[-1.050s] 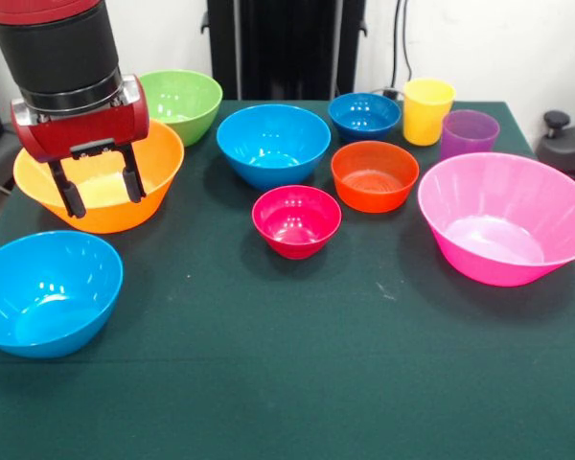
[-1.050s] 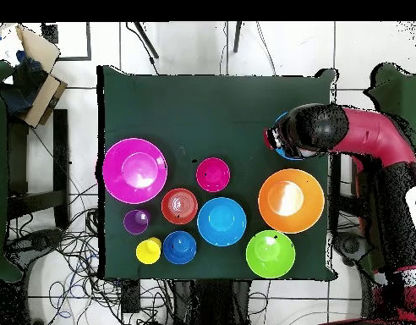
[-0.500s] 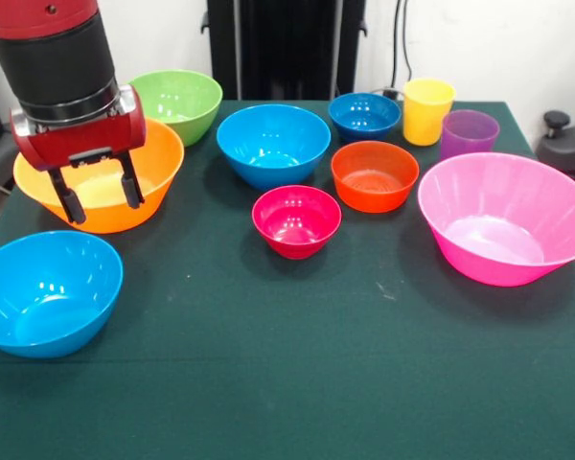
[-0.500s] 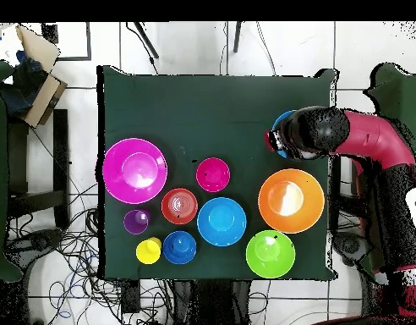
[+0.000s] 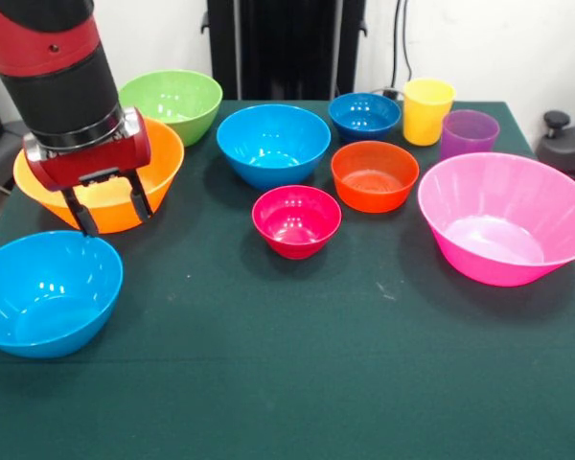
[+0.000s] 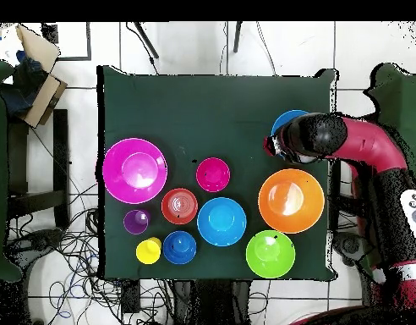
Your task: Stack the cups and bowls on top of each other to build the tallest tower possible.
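I see the tool (image 5: 110, 209) with its two black fingers (image 5: 84, 218) spread apart and holding nothing, tilted a little, hanging just above the far rim of the light blue glossy plastic bowl (image 5: 44, 292) that sits at the tabletop's near left corner in the front view. In the overhead view the tool's red and black arm (image 6: 364, 145) covers most of that bowl, leaving only a blue crescent showing.

From the tool, the large orange plastic bowl (image 5: 156, 158) is right behind it at about 12 o'clock, and the medium green plastic bowl (image 5: 177, 101) stands beyond that at 1 o'clock, close against the orange one. At 3 o'clock sits the small crimson bowl (image 5: 296, 220), with the second light blue bowl (image 5: 273, 144) at 2 o'clock. Farther right are the small orange-red bowl (image 5: 374, 175), the small dark blue bowl (image 5: 364, 116), the opaque yellow plastic tumbler (image 5: 427, 110) and the translucent purple tumbler (image 5: 468, 133), the two tumblers just beside each other. The wide pink bowl (image 5: 503, 217) is at the right edge of the dark green tabletop (image 5: 316, 364). Every bowl and cup stands alone, upright; nothing is stacked.
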Controlling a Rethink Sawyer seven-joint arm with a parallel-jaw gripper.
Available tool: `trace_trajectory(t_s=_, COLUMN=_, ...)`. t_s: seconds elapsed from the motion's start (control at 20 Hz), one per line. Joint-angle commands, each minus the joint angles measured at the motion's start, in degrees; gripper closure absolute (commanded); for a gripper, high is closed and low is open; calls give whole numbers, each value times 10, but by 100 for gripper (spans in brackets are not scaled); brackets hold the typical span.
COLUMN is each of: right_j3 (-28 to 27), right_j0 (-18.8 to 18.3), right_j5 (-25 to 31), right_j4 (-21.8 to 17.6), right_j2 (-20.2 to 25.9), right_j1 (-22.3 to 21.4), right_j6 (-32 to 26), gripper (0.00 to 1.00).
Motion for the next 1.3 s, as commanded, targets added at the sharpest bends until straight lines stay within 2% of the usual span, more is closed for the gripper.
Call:
trace_trajectory(t_s=0.05, right_j3=-18, right_j0=17, right_j5=-23, right_j4=-36, right_j2=9, right_j1=37, right_j6=-109, gripper=0)
trace_trajectory(t_s=0.45, right_j3=-25, right_j0=30, right_j5=-51, right_j4=-48, right_j2=0, right_j1=36, right_j6=-78, gripper=0)
trace_trajectory(t_s=0.8, right_j3=-72, right_j0=43, right_j5=-28, right_j4=-60, right_j2=-5, right_j1=40, right_j6=-105, gripper=0)
trace_trajectory(t_s=1.05, right_j3=-58, right_j0=39, right_j5=-51, right_j4=-66, right_j2=-12, right_j1=35, right_j6=-94, gripper=0)
trace_trajectory(t_s=1.3, right_j3=-65, right_j0=34, right_j5=-56, right_j4=-72, right_j2=-6, right_j1=41, right_j6=-110, gripper=0)
